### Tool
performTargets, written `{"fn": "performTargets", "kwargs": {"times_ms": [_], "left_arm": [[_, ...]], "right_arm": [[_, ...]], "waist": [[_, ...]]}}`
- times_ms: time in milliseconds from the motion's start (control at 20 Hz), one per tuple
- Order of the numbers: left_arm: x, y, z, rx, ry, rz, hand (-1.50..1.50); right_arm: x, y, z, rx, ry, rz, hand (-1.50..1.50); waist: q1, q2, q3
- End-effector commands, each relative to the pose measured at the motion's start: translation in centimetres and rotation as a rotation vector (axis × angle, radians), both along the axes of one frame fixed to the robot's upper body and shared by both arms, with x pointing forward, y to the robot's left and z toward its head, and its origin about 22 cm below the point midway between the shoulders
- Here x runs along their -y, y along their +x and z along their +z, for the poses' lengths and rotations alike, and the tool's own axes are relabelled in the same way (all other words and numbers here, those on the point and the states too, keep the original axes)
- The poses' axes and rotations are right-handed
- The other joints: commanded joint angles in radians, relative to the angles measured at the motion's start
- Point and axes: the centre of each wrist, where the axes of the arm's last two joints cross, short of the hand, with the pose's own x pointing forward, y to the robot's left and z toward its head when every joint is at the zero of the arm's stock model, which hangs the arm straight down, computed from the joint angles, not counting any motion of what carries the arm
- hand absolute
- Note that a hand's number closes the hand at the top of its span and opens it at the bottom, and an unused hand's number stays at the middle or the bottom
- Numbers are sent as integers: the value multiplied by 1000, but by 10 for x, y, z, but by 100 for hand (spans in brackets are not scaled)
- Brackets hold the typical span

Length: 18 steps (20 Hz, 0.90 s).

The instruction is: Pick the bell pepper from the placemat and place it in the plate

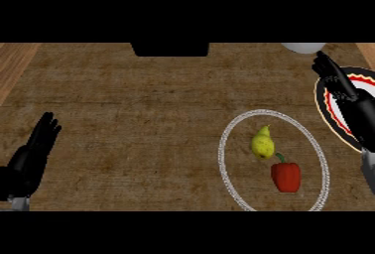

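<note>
On the placemat (233, 179), bell pepper (286, 177) beside pear (263, 144); no writing shows.

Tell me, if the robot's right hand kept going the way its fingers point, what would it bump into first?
Probably the white object at the counter's far edge. The right hand, over the plate, points up-left toward it. Height is unclear.

A yellow pear (263, 143) lies just beside the bell pepper (286, 176); its other sides stand open.

Plate (327, 105) partly hidden behind right hand (350, 101), cut off by the right edge. White object (302, 47) and dark block (170, 48) cropped at top, unidentifiable.
</note>
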Motion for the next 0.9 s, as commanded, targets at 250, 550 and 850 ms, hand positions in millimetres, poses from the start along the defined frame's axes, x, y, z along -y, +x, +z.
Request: {"fn": "performTargets", "kwargs": {"times_ms": [250, 550, 850], "left_arm": [[64, -11, -45, -322, -92, 1, 0], [83, -5, -25, -316, -176, -67, 0], [77, 4, -23, -335, -174, -72, 0]], "right_arm": [[68, 1, 57, 24, 238, -250, 150], [101, -43, -28, 79, 110, -724, -150], [104, -98, -8, 87, 79, -592, -150]], "waist": [[-56, 3, -28], [-63, 1, -25], [-48, 1, -29]]}}
